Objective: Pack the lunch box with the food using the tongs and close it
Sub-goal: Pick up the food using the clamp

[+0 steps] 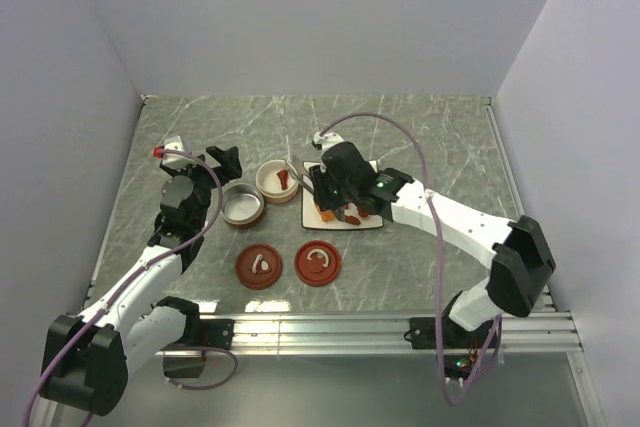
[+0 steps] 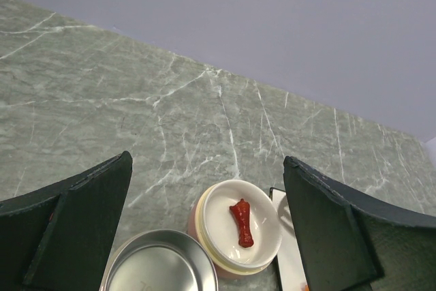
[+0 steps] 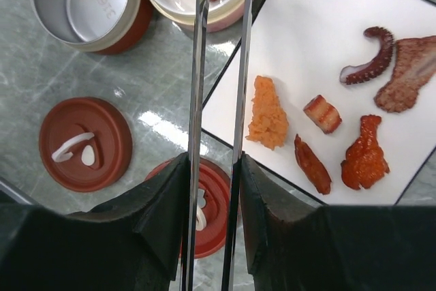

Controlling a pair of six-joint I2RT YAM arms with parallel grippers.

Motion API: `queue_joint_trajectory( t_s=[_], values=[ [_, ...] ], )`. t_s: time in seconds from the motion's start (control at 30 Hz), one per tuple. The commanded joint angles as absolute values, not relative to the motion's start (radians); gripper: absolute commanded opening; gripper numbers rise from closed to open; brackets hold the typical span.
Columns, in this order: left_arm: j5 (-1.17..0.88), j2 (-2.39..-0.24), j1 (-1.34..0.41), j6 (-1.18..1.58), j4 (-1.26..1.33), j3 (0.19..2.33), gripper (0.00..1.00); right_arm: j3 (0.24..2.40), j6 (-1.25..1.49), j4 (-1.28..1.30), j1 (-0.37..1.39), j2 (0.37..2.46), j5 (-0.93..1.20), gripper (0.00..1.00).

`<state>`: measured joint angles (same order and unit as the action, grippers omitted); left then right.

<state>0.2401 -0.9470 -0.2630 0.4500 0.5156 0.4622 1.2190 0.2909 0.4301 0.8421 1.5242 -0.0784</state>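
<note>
My right gripper [image 3: 212, 161] is shut on the tongs [image 3: 199, 66], one thin silver arm against each finger and a gap between the arms. The tong tips reach over the white-lined round box [image 3: 178, 5], where one dark red piece of food [image 2: 241, 223] lies. Several more food pieces, such as an orange chunk [image 3: 267, 114] and a curled tentacle [image 3: 368, 56], sit on the white plate [image 3: 320, 39]. My left gripper [image 2: 208, 161] hangs open and empty, high up to the left of the white-lined box [image 2: 204, 217] and the empty steel box [image 2: 160, 267].
Two red-brown lids [image 1: 259, 267] [image 1: 318, 263] with white handles lie flat in front of the boxes. The plate [image 1: 312, 215] sits just right of the white-lined box [image 1: 278, 181]. Grey walls surround the marble table.
</note>
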Motion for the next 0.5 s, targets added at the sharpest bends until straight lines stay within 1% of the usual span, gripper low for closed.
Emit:
queue_joint_trajectory(
  t_s=[0.0, 0.33, 0.47],
  values=[
    [0.229, -0.945, -0.258, 0.451, 0.554, 0.480, 1.00, 1.177, 0.320, 0.411, 0.845, 1.398, -0.127, 0.41],
    [0.218, -0.925, -0.253, 0.457, 0.551, 0.474, 0.99, 0.945, 0.484, 0.485, 0.887, 1.203, -0.222, 0.42],
    [0.212, -0.916, -0.252, 0.457, 0.554, 0.469, 0.99, 0.859, 0.537, 0.482, 0.899, 1.108, -0.215, 0.42]
  ],
)
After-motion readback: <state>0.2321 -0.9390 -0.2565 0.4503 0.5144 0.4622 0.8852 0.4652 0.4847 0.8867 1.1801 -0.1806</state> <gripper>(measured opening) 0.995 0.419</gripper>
